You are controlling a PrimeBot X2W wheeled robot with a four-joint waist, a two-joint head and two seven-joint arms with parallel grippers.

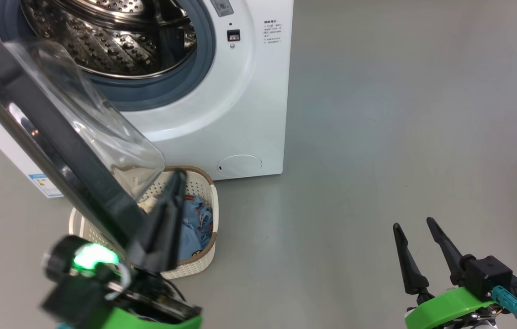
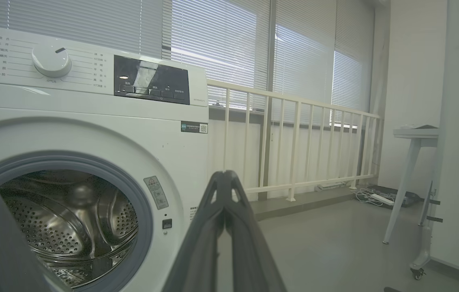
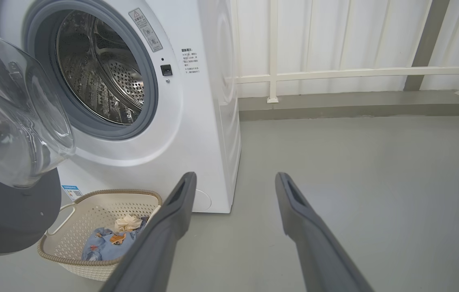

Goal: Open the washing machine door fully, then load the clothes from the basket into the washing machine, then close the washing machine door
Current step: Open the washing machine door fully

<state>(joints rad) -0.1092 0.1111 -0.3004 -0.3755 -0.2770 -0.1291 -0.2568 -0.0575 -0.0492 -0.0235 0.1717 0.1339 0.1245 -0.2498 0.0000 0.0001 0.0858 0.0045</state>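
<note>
Head view: the big white boxy front-loading washing machine (image 1: 240, 114) stands at the upper left on the grey floor (image 1: 377, 114), its steel drum exposed. The large round door (image 1: 57, 132), with a glossy black rim and a bulging clear glass centre, is swung out towards the camera. Below it on the floor, just in front of the machine, sits the small cream-white perforated plastic basket (image 1: 197, 183) with a brown rim, holding light blue printed clothes (image 1: 197, 221). The left gripper (image 1: 177, 180) is pressed together, its dark fingers lying along the door's lower edge; I cannot tell if they touch it. The right gripper (image 1: 414, 225) is spread wide over bare floor, well apart from the basket.

Left wrist view: the left gripper (image 2: 224, 178) points at the machine's front (image 2: 91, 109), beside the open drum (image 2: 71, 219). A white railing (image 2: 294, 142) runs behind.

Right wrist view: the right gripper (image 3: 235, 180) is spread and empty. The door (image 3: 10, 121) overhangs the basket (image 3: 91, 211), where blue clothes (image 3: 104, 243) and a cream cloth (image 3: 128, 222) lie.
</note>
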